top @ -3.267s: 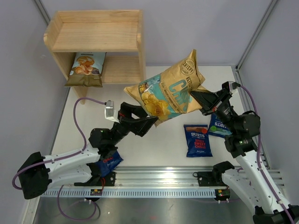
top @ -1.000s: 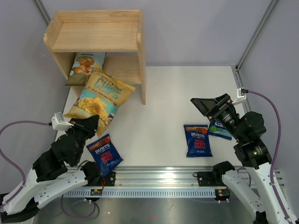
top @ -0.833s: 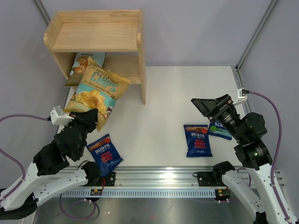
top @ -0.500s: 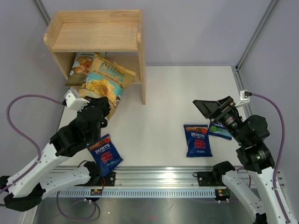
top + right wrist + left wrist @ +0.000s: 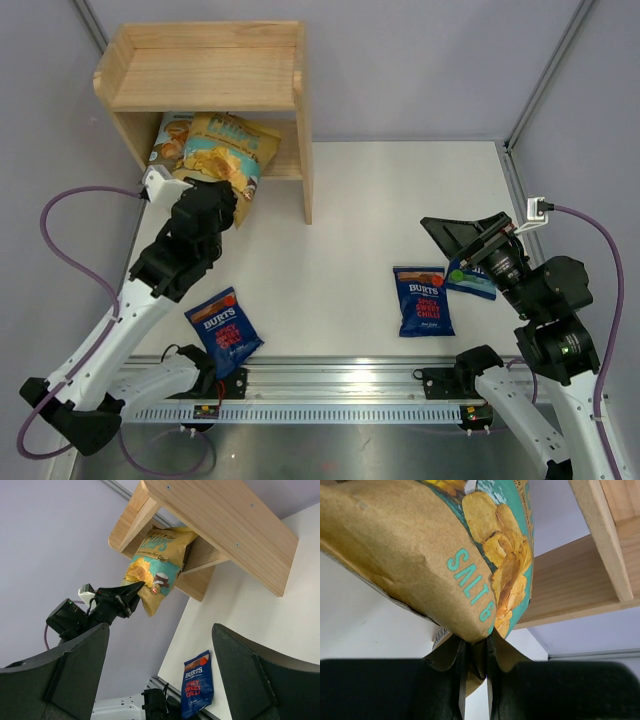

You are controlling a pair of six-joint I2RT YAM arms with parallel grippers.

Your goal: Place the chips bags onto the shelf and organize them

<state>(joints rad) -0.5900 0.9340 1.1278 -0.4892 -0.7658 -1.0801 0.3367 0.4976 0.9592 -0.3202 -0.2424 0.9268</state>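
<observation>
**Left pincer (image 5: 475,647) clamped on the large yellow crinkly "CHIPS" bag (image 5: 228,148) at the mouth of the two-tier unpainted pine shelf (image 5: 200,75)**

The flat white table (image 5: 350,215) spreads beneath both pincers. The pine shelf stands straight ahead of the left pincer, just beyond its fingertips and well off to the far left of the right pincer (image 5: 440,232).

The yellow bag hangs tilted from the left pincer. Its top end reaches under the upper board into the lower tier, and its bottom end sticks out toward the fingers. In the left wrist view, the two black fingers (image 5: 459,680) are drawn close together, with the bag's bottom seam pinched between them. The lower board shows just past the bag.

A light-blue crinkly bag with a chips picture (image 5: 167,135) sits in the same tier. It is ahead of the left pincer and a little to its left, and the yellow bag partly covers it.

A small dark-blue "Burts" bag with red lettering (image 5: 224,330) lies flat behind the left pincer, close to that arm's base. A second small dark-blue "Burts" bag with red lettering (image 5: 420,300) lies flat on the table below the right pincer, slightly to its left.

Just beside that one, a small dark-blue bag with green lettering (image 5: 470,281) is half hidden under the right wrist.

The right pincer stands spread wide with nothing between its fingers, raised above the table and facing the shelf.
</observation>
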